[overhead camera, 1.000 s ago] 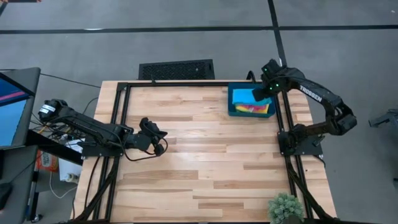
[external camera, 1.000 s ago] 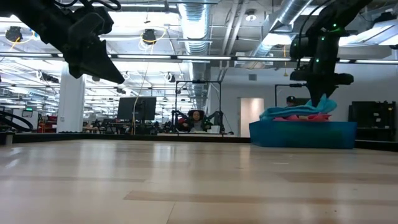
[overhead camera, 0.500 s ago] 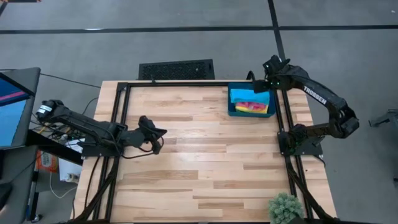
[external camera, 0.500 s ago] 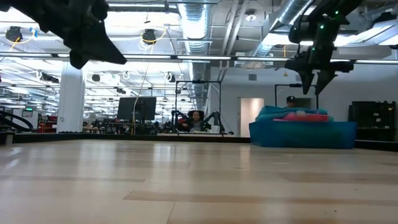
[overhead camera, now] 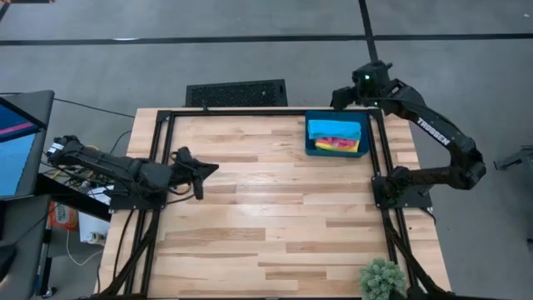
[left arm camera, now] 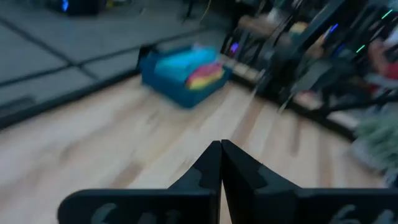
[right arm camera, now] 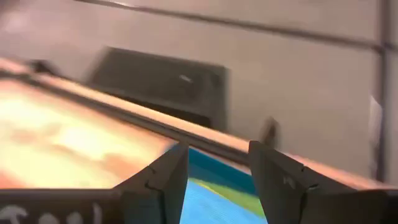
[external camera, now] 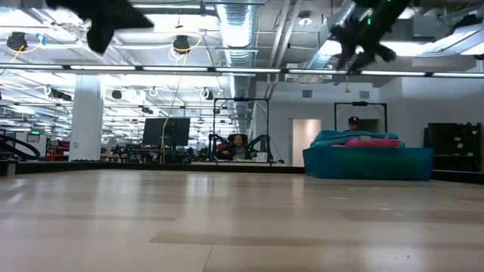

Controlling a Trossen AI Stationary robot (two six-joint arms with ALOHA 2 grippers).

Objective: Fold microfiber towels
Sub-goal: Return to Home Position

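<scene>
The microfiber towels (overhead camera: 337, 133) lie stacked, sky-blue on top, inside the blue bin (overhead camera: 309, 138) at one o'clock on the table (overhead camera: 275, 225). The right gripper (overhead camera: 336, 98) hovers near the bin's twelve o'clock edge, fingers apart and empty. The left gripper (overhead camera: 210, 169) hangs at nine o'clock, fingers pressed together, holding nothing.

Grey concrete floor (overhead camera: 250, 58) with dark seam lines. Black floor grille (overhead camera: 236, 92) just beside the butcher-block table (overhead camera: 275, 217), along one edge. Potted plant (overhead camera: 382, 279) on a table corner. Lit monitor (overhead camera: 17, 142) off one side. Open ceiling: bare ducts (external camera: 234, 30), strip lights (external camera: 227, 69), white column (external camera: 85, 125). Person seated (external camera: 238, 145) at far desks.
</scene>
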